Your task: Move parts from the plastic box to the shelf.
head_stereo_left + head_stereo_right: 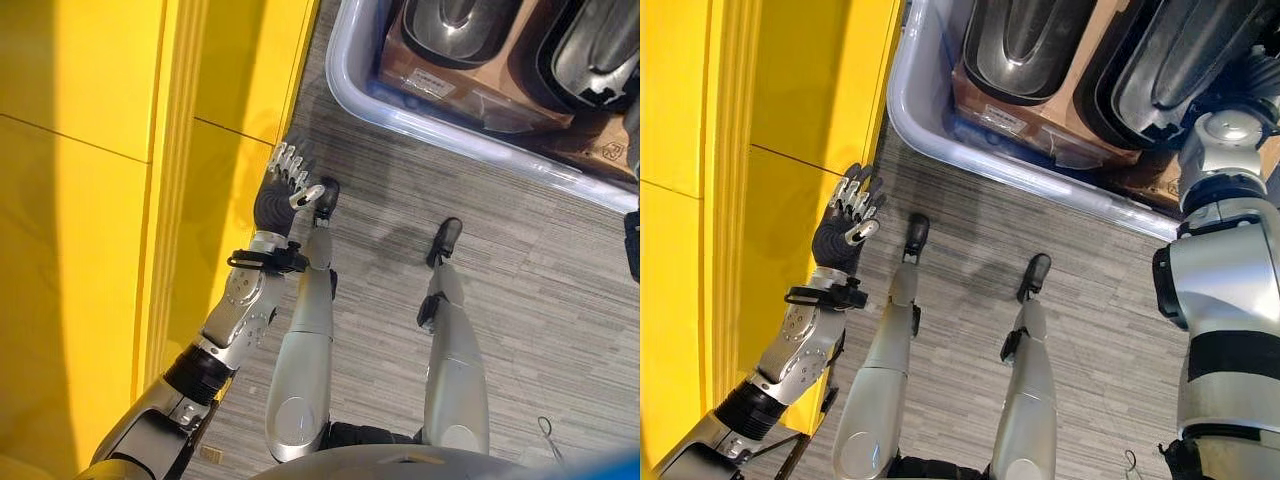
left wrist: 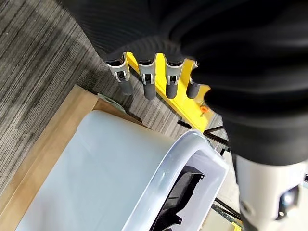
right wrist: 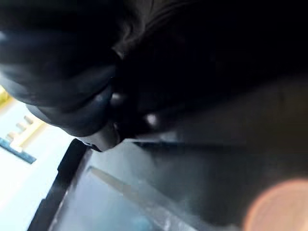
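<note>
The left hand (image 1: 845,228) hangs empty with its fingers relaxed; I cannot tell the right hand's (image 3: 96,96) fingers, so reach squarely onto a black part (image 1: 1025,45) in the plastic box (image 1: 940,135).

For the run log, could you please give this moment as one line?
left hand: open, empty, beside shelf | right hand: unclear | parts: in plastic box

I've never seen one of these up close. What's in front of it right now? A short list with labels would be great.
Container: pale plastic box on the grey carpeted floor
Contents: black moulded parts resting on cardboard
Beside it: yellow shelf unit
Left robot hand: open, empty, hanging beside the yellow shelf unit
Right robot hand: arm reaches over the plastic box; fingers hidden, state unclear
</note>
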